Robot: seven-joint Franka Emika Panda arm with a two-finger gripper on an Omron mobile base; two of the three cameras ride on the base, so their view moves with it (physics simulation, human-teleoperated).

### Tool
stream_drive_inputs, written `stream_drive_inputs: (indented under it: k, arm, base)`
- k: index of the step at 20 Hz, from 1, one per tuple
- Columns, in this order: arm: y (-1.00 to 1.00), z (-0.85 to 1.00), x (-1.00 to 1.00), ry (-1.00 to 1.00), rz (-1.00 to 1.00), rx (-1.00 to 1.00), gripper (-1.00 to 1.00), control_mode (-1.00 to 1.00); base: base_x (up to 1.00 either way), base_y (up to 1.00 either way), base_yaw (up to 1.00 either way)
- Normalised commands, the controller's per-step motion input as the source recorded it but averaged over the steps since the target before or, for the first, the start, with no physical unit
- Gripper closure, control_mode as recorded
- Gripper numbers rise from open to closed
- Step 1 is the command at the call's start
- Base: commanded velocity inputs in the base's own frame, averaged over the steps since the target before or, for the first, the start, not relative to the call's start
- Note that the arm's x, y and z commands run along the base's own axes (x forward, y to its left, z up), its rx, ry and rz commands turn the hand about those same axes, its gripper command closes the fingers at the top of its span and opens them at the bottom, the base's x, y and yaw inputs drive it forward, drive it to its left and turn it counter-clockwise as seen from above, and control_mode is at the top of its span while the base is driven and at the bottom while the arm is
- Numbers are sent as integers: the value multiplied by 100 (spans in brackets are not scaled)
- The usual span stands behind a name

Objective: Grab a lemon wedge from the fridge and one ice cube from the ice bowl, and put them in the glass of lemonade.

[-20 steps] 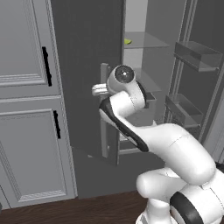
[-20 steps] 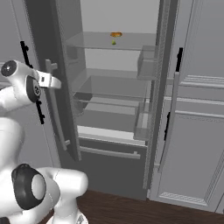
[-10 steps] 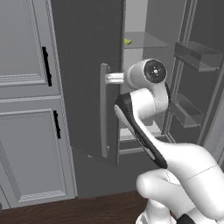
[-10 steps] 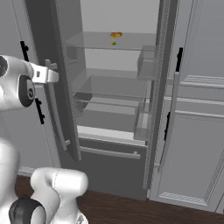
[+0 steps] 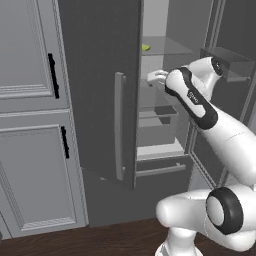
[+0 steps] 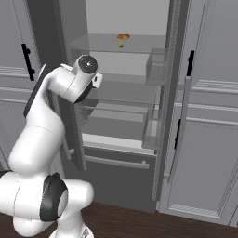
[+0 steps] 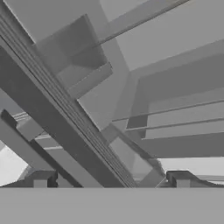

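Observation:
The fridge (image 5: pixel 95 75) stands with both doors swung open. The lemon wedge (image 5: pixel 145 47) is a tiny yellow-green piece on the upper clear shelf, also visible as the lemon wedge (image 6: pixel 121 45) just in front of a small orange-brown round item (image 6: pixel 123 36). My gripper (image 7: pixel 111 180) is open, its two fingertips (image 7: pixel 41 179) far apart with nothing between them. My hand (image 5: pixel 157 77) reaches into the fridge opening, below and slightly right of the wedge and apart from it. The ice bowl and the glass of lemonade are out of view.
The left door's long handle (image 5: pixel 119 125) lies to the left of my arm. The right door (image 6: pixel 174 93) carries clear bins (image 6: pixel 155 69). Lower shelves and a drawer (image 6: pixel 116 158) fill the fridge below. Panelled cabinets (image 5: pixel 30 100) flank both sides.
My gripper moved away from the left door's handle. The arm then swung right, from the handle into the fridge opening. The doors have stayed where they were.

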Motion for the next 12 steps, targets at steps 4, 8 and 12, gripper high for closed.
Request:
stream_drive_inputs:
  k: [4, 8, 12]
  arm:
    - [14, -33, 71, 31, 18, 10, -100, -100]
    - [32, -34, 55, 16, 41, 16, -100, -100]
    - [0, -54, 48, -1, 42, 19, -100, -100]
  base:
    - [0, 0, 0]
    - [0, 0, 0]
    - [0, 0, 0]
